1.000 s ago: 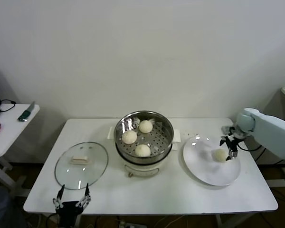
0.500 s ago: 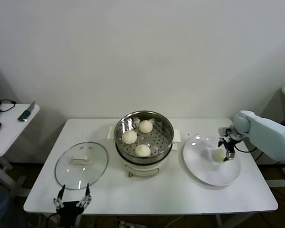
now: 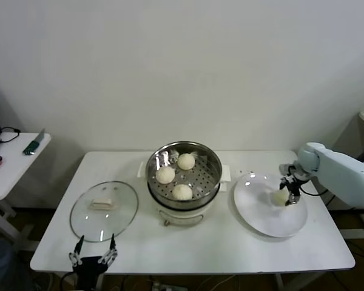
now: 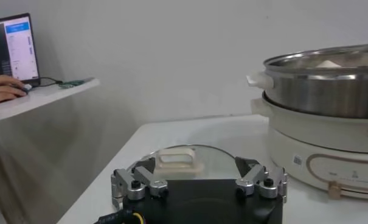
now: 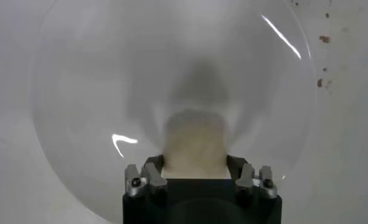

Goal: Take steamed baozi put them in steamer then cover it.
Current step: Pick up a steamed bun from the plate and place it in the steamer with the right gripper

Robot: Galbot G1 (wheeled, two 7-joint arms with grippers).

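Leftmost, left gripper (image 3: 92,254): parked at the table's near edge, fingers spread wide, nothing held.
Cover: round clear glass lid with whitish handle (image 3: 104,210) is laid flat on the white table (image 3: 230,248), just beyond the left gripper.
Steamer: round shiny steel basket on white pot base (image 3: 184,174), uncovered; three off-white dough buns (image 3: 182,191) are seen inside.
Plate: flat white round plate (image 3: 270,206), right of the steamer.
Right gripper (image 3: 284,195): lowered over the plate, fingers set around the fourth bun (image 5: 194,146), pressed against its sides.

- Round stainless-steel steamer basket (image 3: 183,173): polished, reflective metal; perforated floor.
- Round clear glass cover (image 3: 104,210): glossy, transparent.
- Off-white dough baozi (image 3: 182,191): smooth, matt skin.
- Flat round white plate (image 3: 264,215): glossy, with specular highlights.
- White table (image 3: 188,248): smooth, matt top.
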